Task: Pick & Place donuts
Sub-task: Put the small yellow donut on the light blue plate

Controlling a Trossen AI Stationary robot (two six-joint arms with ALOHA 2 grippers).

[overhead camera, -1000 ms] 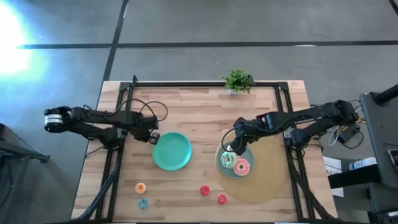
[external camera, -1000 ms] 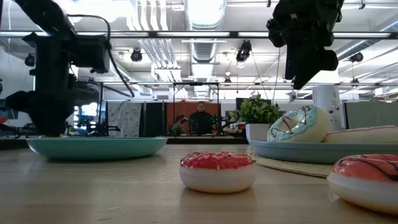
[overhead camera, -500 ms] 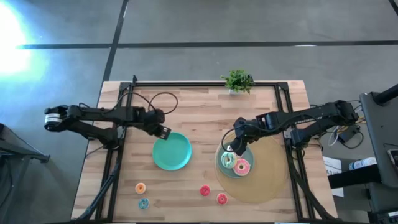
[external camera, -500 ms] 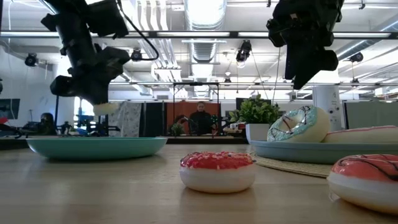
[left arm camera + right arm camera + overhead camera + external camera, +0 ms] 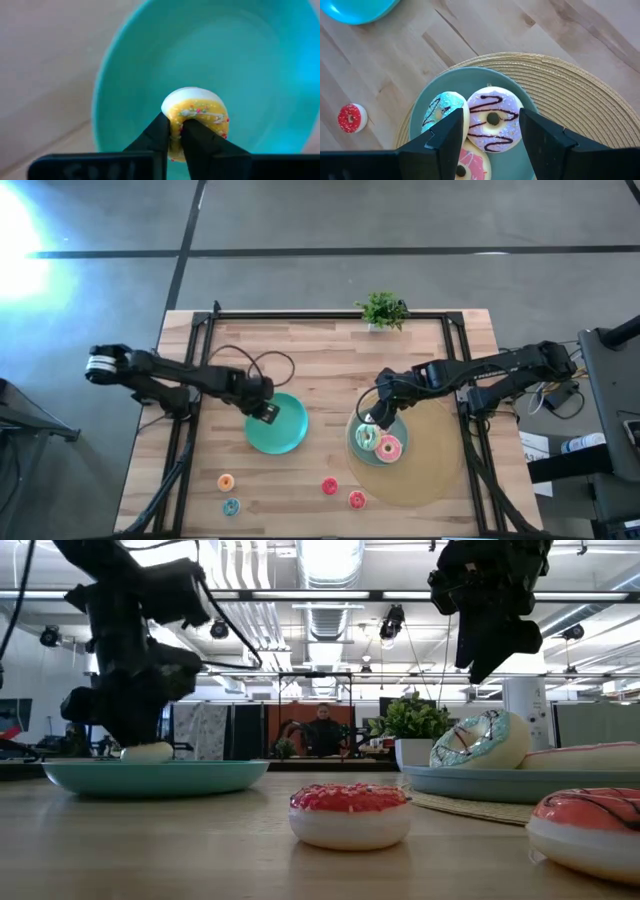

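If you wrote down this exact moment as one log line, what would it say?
left tool: gripping yellow donut over teal plate | right tool: open above plate of three donuts | four donuts on table

In the left wrist view the left fingers (image 5: 200, 145) cover the lower part of the yellow donut (image 5: 197, 112), so its hole cannot be seen; the frames do not settle whether they grip it. The teal plate (image 5: 250, 60) runs off the picture's edges.

In the high view the left gripper (image 5: 264, 411) hides that donut entirely.

In the right wrist view the right fingers (image 5: 540, 135) overlap the teal donut (image 5: 437, 111) and the pink donut (image 5: 472, 165), which is cut off by the edge.

In the low view a red donut (image 5: 590, 830) at the bench's near edge is cut off, and the person (image 5: 322, 732) far behind is too small to make out.
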